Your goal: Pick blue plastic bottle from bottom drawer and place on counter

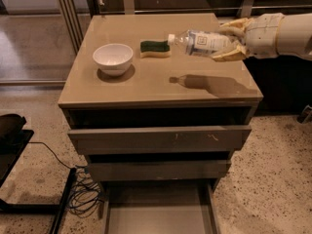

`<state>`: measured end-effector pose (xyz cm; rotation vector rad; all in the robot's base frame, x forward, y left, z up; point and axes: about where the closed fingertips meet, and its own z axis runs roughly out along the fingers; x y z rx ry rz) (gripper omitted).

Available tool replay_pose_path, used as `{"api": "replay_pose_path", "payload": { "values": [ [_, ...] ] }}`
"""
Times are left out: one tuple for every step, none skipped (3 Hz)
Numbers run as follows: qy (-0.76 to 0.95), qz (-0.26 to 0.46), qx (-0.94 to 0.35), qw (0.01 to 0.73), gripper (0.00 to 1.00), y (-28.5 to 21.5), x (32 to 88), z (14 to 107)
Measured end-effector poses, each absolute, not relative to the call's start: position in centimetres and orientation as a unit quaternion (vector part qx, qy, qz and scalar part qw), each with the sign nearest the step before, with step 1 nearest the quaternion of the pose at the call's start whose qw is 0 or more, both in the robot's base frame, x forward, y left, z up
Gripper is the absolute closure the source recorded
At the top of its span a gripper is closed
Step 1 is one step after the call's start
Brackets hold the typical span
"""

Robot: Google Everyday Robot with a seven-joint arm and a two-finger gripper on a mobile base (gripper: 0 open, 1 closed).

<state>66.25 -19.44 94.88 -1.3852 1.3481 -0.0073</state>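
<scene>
The blue plastic bottle (202,43) was held on its side in the air above the right half of the counter (146,89), white cap pointed toward the counter's middle, label turned up. It was not touching the counter; its dark shadow (209,84) was thrown on the glossy beige top below it, toward the counter's front right. The bottle's base end was gripped by the gripper (230,41), one pale finger (235,25) laid over it on the far side and the other underneath on the near side, the jaws clamped on the bottle. The gripper was reached in over the counter's right edge, with the white arm (287,33) stretched away past that edge.

A green-and-yellow sponge (155,48) was seen flat on the counter near its back centre, just beyond the bottle's cap. A white bowl (113,58) was set upright on the counter's left part, apart from the sponge.

Beneath the counter, the top drawer (161,139) and the middle drawer (158,170) were found partly pulled out. Lowest under the counter, the bottom drawer (158,213) was drawn out furthest, its flat grey floor shown. A tangle of cables (83,199) was left on the speckled floor, down to the counter's left.
</scene>
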Motion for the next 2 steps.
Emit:
{"api": "replay_pose_path", "payload": {
  "values": [
    [0.600, 0.030, -0.565, 0.566, 1.00, -18.6, 68.1, 93.1],
    [0.625, 0.046, -0.555, 0.547, 1.00, -17.8, 69.0, 91.5]
  ]
}}
